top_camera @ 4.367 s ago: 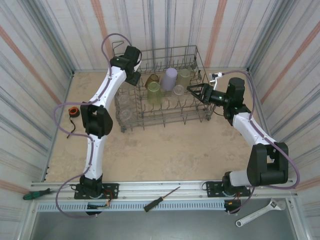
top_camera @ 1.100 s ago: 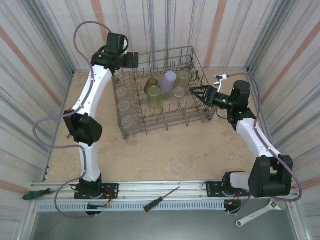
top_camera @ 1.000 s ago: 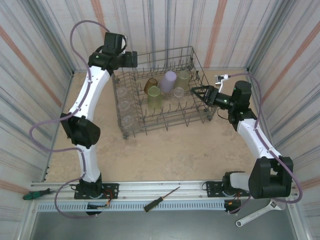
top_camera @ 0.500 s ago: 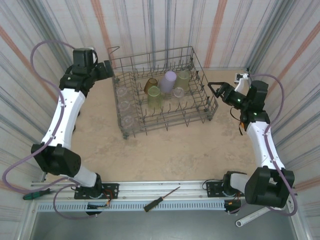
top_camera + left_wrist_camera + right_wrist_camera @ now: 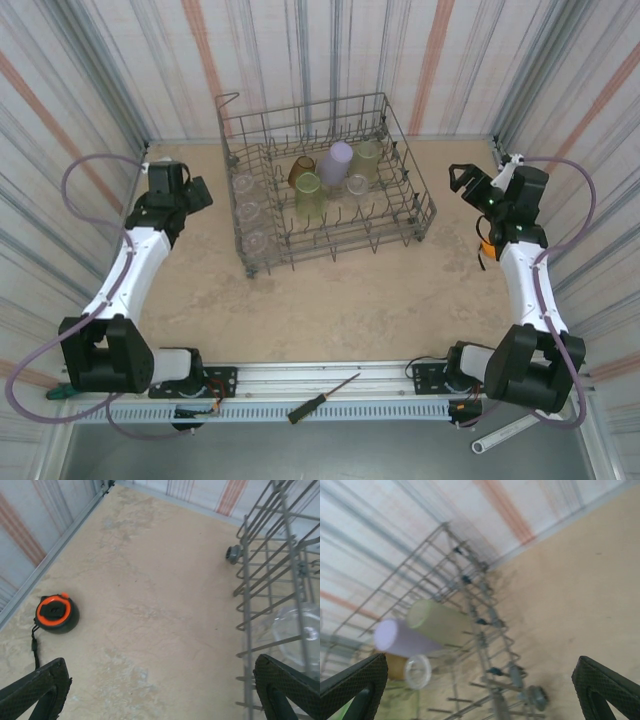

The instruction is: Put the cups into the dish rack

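Both pairs of jaws stand spread wide and hold nothing: the left gripper (image 5: 197, 190) hangs over the table to the left of the dish rack (image 5: 330, 247), and the right gripper (image 5: 462, 178) off the rack's right side, both clear of its wires. Inside the rack, a lilac cup (image 5: 340, 158), a yellow-green cup (image 5: 308, 190) and an amber cup (image 5: 302, 170) sit around its middle, with clear cups (image 5: 245, 210) along its left side. An orange-and-black tape measure lies on the table well left of the rack.
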Controlling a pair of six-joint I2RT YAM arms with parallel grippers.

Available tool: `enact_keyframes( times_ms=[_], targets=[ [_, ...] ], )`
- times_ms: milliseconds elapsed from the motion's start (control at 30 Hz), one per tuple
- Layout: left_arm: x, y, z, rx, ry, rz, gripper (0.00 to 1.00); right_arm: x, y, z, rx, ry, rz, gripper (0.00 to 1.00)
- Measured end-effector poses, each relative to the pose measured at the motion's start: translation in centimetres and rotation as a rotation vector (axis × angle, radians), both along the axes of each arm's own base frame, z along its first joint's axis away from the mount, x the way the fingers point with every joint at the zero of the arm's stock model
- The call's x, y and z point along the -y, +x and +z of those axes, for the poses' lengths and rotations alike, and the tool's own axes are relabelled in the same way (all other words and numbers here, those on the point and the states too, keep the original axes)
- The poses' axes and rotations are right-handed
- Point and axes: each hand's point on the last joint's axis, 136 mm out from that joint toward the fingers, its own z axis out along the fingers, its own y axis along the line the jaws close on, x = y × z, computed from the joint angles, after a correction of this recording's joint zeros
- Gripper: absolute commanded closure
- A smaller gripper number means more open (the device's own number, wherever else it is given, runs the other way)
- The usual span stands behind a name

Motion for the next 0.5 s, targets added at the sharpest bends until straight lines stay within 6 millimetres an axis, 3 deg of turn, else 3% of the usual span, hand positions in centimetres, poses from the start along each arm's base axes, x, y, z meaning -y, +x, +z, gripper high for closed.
enact_keyframes(
  times_ms=[333, 500],
  targets=[
    [-0.4, -1.7, -5.9, 0.018, 0.066, -0.022, 0.01, 4.4, -1.6, -7.0, -0.121, -0.148, -0.25, 0.01],
    [-0.4, -2.5, -7.8, 0.035, 0.101, -0.053, 0.01, 2.9, -2.6, -10.2, -0.147, -0.281, -0.233, 0.01]
  ],
)
